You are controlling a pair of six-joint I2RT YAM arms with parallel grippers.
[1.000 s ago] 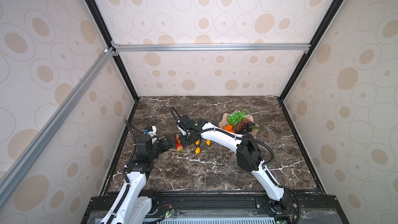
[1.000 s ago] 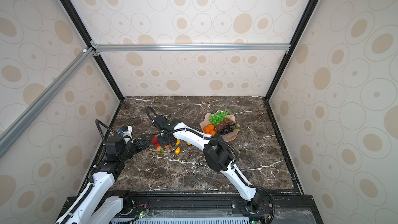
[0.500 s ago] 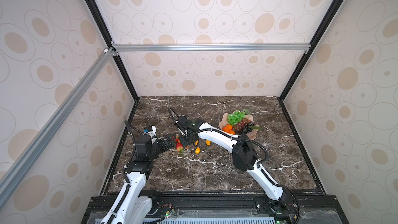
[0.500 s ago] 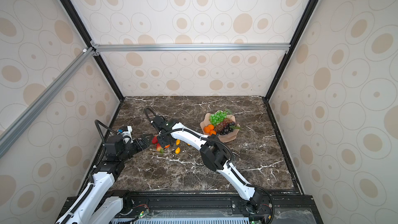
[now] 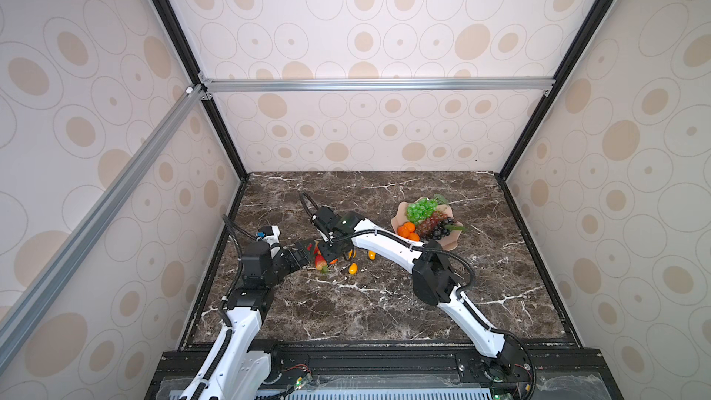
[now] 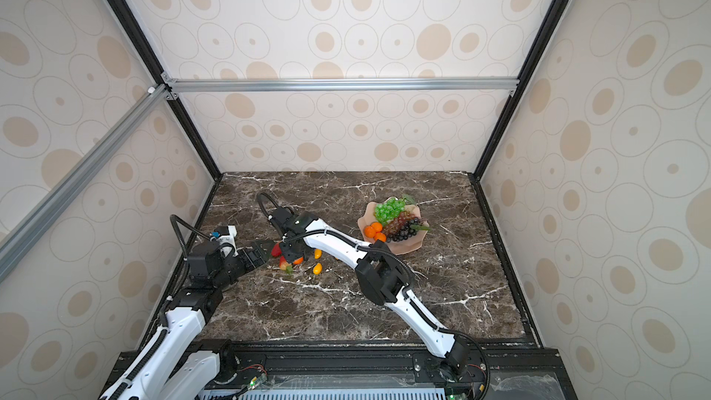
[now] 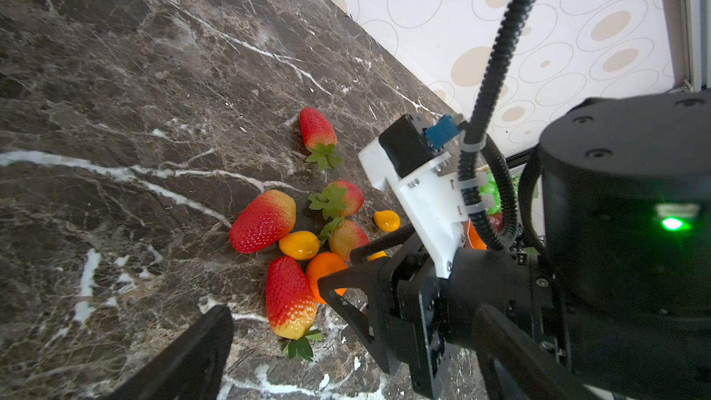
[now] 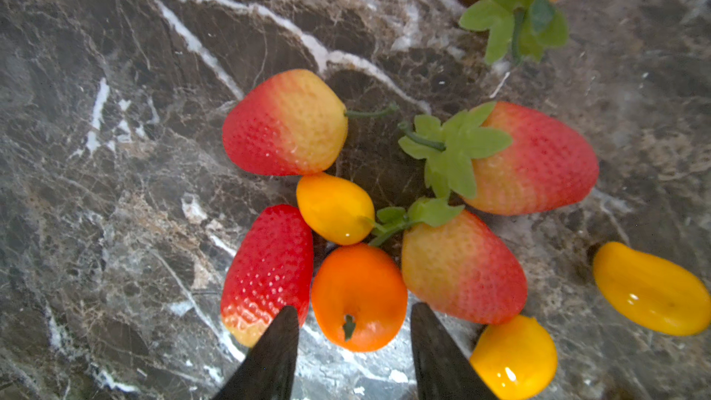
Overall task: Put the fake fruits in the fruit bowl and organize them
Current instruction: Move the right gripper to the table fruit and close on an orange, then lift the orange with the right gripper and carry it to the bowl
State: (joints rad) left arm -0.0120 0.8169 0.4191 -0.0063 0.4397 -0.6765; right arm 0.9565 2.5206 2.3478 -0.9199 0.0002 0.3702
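You're on a pick: your right gripper is down over the loose pile, its jaws half apart and straddling the tangerine. The fingers look just short of its sides, so read this hand as not yet grasping. A red strawberry lies tight against one finger and a paler strawberry against the other. A kumquat touches the tangerine just beyond the fingertips.

Your left gripper hangs fully released and empty, just beside the pile and facing the right hand.

The bowl sits well away from the right hand, back alongside its forearm, with grapes and tangerines already in it.

Next, close squarely on the tangerine. It is round and glossy, so it will likely squirt out of an off-centre pinch. Lift straight up to clear the neighbouring fruit, then carry it to the bowl.
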